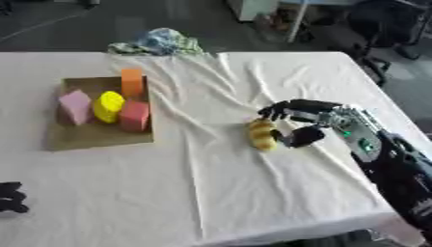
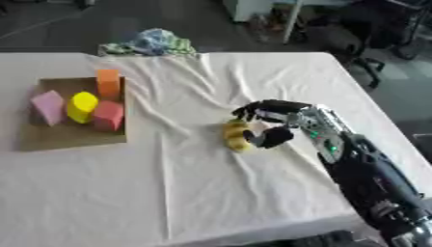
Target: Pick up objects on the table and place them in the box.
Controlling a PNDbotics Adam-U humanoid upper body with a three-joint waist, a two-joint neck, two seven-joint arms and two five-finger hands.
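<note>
1. Reaching in from the lower right, your right hand (image 1: 303, 123) sits at the middle of the table (image 1: 278, 193), on the wrinkled white cloth (image 1: 211, 159) that covers it.
2. Its fingers (image 1: 283, 110) arch over the top of a yellow, ridged object (image 1: 263, 134) and the thumb (image 1: 302, 137) curls in just beside it from the right, so the hand is closing round the object; you cannot tell from these views whether the object is off the cloth or resting on it.
3. Your yellow object lies well apart from the box (image 1: 93, 140), which is the flat brown cardboard tray at the left of the table.
4. Inside that box you already have four blocks, spread across its width: an orange block (image 1: 131, 82) standing upright at the back, a red block (image 1: 134, 116) in front of it, a yellow block (image 1: 108, 106) touching the red one on its left, and a pink block (image 1: 75, 106) leftmost.
5. Your left hand (image 1: 12, 198) shows only at the lower left edge of the left eye view, as dark curled fingers holding nothing.
6. At the far edge of the table, beyond the box, a bunched cloth in blue, green and white (image 1: 160, 42) lies in a heap.
</note>
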